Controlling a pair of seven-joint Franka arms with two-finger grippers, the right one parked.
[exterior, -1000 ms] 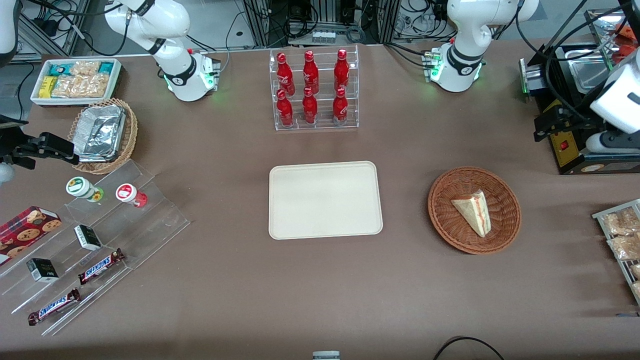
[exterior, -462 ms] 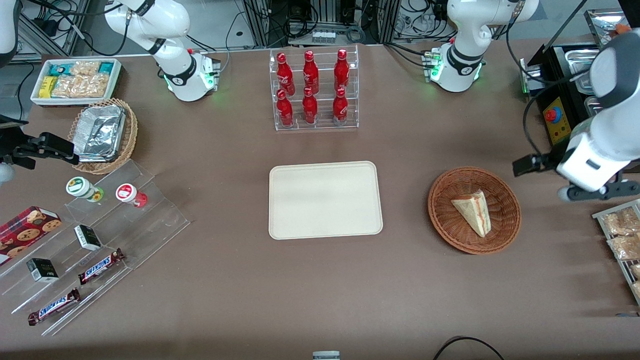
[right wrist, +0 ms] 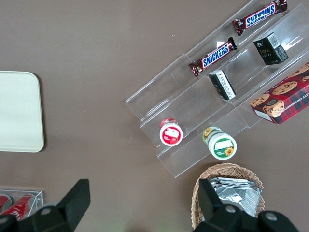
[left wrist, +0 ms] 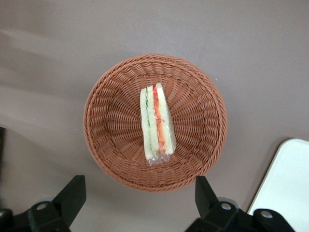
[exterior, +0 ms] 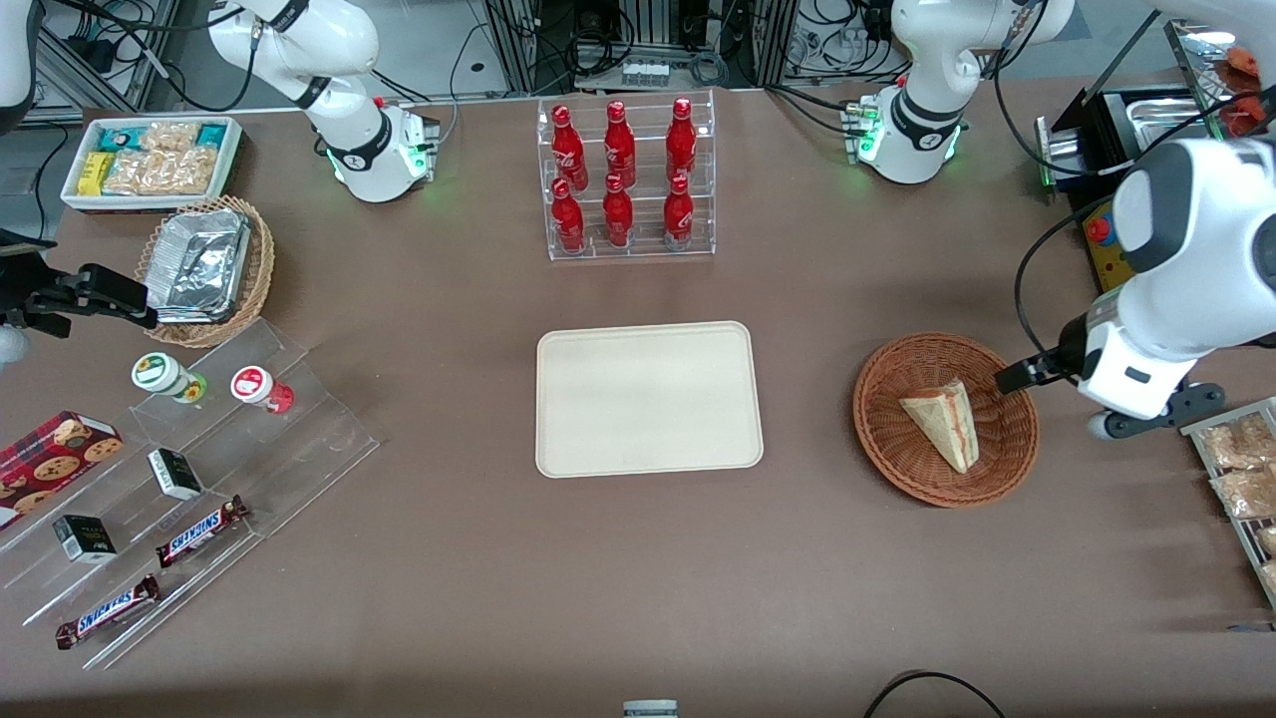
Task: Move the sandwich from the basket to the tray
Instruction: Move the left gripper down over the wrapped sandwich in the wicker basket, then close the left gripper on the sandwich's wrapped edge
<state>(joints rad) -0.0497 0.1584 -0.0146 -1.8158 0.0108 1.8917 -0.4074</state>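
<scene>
The sandwich [exterior: 942,424] [left wrist: 157,125], a pale wedge showing red, orange and green layers, lies in the round reddish-brown basket [exterior: 897,454] [left wrist: 106,145]. The cream tray [exterior: 648,399] [left wrist: 289,183] lies flat beside the basket, toward the parked arm's end, with nothing on it. My left gripper [exterior: 1151,414] [left wrist: 137,193] hovers above the table just off the basket's rim, on the side toward the working arm's end. It is open wide, and its black fingers [left wrist: 72,195] hold nothing.
A clear rack of red bottles [exterior: 623,179] stands farther from the camera than the tray. A black box with a red button [exterior: 1102,234] and a wire rack of snack packets [exterior: 1236,469] flank the working arm. An acrylic snack stand [exterior: 199,469] and a foil-tray basket [exterior: 204,269] sit at the parked arm's end.
My left arm has swung in from the working arm's end of the table, coming lower and closer to the basket. The sandwich, basket and tray have not moved.
</scene>
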